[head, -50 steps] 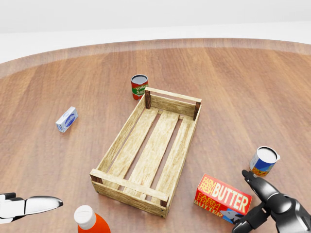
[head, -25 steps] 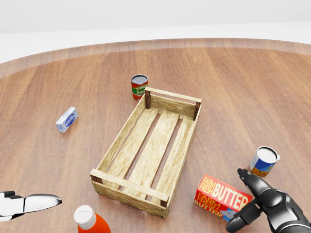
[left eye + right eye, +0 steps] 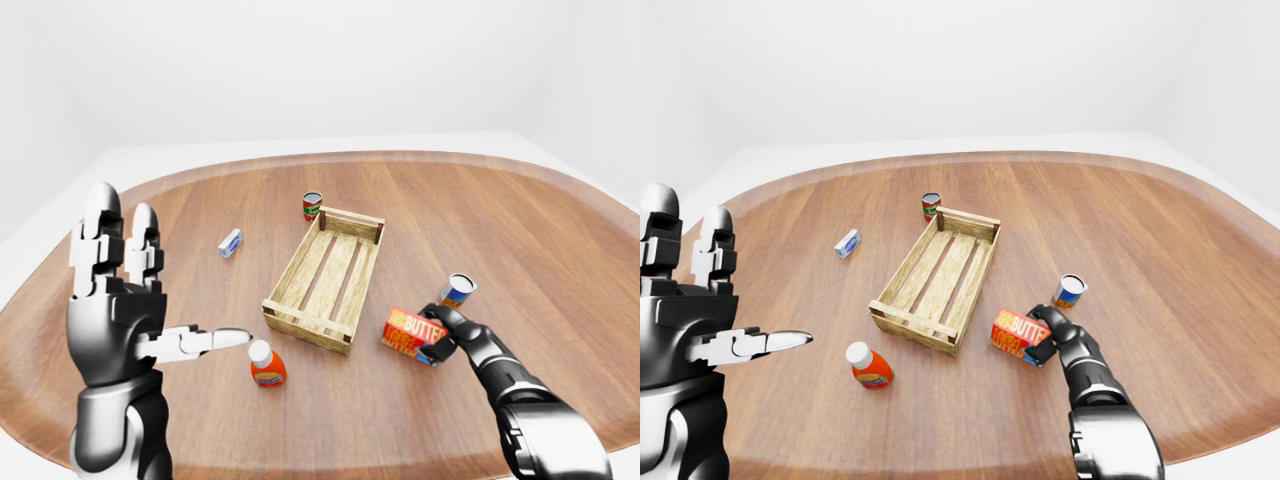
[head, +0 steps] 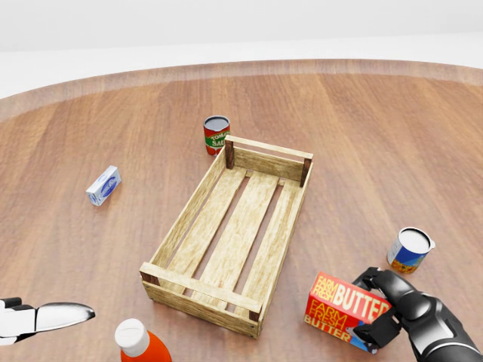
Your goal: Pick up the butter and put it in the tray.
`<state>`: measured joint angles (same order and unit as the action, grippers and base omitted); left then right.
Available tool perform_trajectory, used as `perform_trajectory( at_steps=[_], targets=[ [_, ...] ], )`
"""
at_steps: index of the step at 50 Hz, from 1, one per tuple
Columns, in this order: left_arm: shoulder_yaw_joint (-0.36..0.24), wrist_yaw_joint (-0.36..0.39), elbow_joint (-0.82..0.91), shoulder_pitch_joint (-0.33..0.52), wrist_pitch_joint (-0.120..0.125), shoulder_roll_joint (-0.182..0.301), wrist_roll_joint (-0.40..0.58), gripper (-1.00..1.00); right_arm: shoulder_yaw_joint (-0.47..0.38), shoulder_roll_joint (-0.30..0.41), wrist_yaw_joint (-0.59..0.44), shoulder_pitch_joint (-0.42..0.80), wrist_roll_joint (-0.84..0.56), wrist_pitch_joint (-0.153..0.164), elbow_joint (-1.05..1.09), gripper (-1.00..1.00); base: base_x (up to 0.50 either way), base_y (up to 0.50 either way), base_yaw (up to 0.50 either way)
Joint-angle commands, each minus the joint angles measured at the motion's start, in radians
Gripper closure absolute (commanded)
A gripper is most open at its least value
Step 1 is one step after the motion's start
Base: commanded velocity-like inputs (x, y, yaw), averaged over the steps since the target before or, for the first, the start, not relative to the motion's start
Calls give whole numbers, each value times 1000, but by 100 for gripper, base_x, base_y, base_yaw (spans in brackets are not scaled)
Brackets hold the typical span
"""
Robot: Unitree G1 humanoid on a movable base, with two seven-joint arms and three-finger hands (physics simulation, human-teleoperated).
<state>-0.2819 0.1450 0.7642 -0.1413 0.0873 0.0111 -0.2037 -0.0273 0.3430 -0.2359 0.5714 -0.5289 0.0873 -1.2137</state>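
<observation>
Right robot hand (image 4: 381,305) gripping butter (image 4: 343,305) at its right end, lower right of head view. Long axis running left-right. Tray (image 4: 195,287) lying upper left of box. Left robot hand (image 3: 120,300) held straight, fingers together, idling.

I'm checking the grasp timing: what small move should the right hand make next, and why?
Probably lift the butter slightly off the table. The right hand appears closed on the box's right end, and the wooden tray, lying to its left in the head view, has raised walls to clear.
</observation>
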Motion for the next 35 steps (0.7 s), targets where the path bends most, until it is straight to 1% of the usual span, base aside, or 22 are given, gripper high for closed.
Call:
perform_trajectory(
  at_steps=[1,13,18,23,26,31,32,35],
  targets=[
    [-7,1,12,1,0,1,-7,-100,-10,2,16,7,-10,0,12,100,0,0,0],
    [1,3,10,-4,0,-3,-2,-100,-20,16,-1,-9,-7,0,53,100,0,0,0],
    [5,3,8,-6,0,-4,1,-100,-40,47,-73,-34,-9,0,198,100,0,0,0],
    [4,5,5,-7,0,-4,1,-100,-74,70,-159,-97,-32,0,417,100,0,0,0],
    [6,5,10,-9,0,-5,1,-100,-86,69,-200,-134,-58,0,518,100,0,0,0],
    [12,7,4,-11,0,-7,7,-100,-122,81,-257,-139,-75,0,621,100,0,0,0],
    [13,8,2,-13,0,-8,8,-100,-121,87,-265,-133,-80,0,614,100,0,0,0],
    [9,7,8,-10,0,-6,4,-100,-131,87,-308,-139,-99,0,707,100,0,0,0]
  ],
)
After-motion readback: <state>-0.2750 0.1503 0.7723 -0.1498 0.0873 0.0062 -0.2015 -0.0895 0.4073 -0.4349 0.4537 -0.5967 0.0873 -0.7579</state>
